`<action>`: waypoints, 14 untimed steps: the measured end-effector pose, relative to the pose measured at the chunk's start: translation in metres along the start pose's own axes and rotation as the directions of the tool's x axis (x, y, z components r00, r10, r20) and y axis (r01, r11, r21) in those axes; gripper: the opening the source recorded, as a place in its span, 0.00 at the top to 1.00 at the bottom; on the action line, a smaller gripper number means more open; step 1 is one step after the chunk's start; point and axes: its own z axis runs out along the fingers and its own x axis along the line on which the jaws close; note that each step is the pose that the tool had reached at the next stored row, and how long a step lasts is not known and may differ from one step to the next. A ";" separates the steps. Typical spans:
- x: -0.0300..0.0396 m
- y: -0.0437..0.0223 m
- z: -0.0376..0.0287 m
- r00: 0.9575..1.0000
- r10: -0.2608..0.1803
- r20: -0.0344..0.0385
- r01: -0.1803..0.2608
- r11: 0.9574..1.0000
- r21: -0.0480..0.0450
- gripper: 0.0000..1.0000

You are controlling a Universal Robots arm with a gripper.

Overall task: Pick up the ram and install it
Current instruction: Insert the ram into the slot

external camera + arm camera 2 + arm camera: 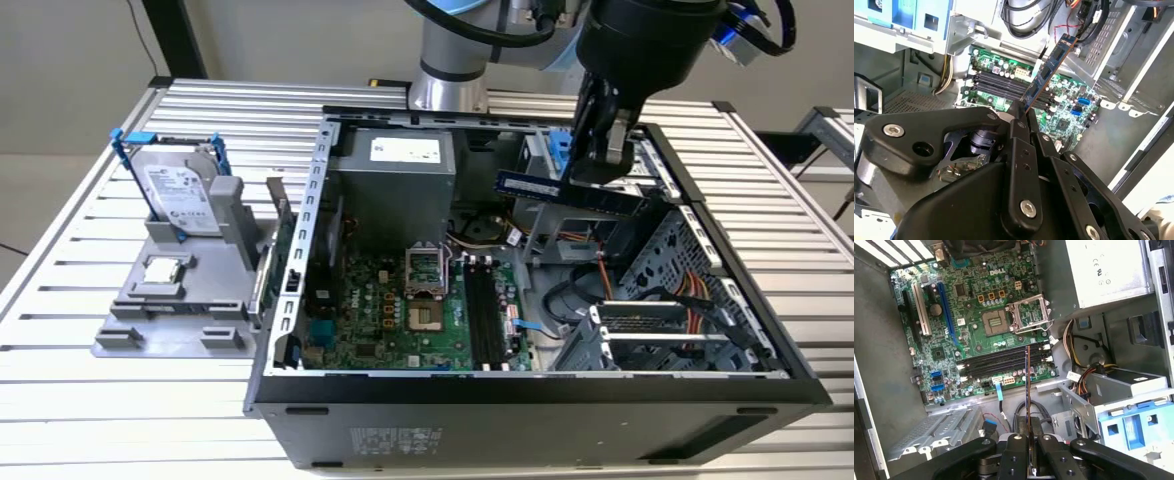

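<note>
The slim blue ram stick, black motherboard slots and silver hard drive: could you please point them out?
ram stick (1048,71), second wrist view, mid-board.
motherboard slots (994,361), first wrist view, slot middle.
hard drive (180,190), exterior view, labelled face.

Both wrist views seemingly over motherboard (974,337) (1064,115)

Currently showing: one ram (534,185), one hard drive (180,190), one square silver chip (162,268), one open computer case (534,392), one motherboard (387,315), one bench (80,400).

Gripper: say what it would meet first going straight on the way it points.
Probably the black memory slots on the motherboard. The gripper is shut on the ram, whose far end leads and lines up with those slots in the first wrist view; the depth between them is unclear.
</note>
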 end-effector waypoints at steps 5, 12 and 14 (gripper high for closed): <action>-0.0001 0.0000 0.0000 1.000 0.007 0.000 -0.007 1.000 0.000 1.00; -0.0006 0.0002 0.0000 0.999 0.051 0.000 -0.051 0.999 0.001 1.00; -0.0006 0.0002 0.0000 0.998 0.066 0.000 -0.066 0.998 0.002 1.00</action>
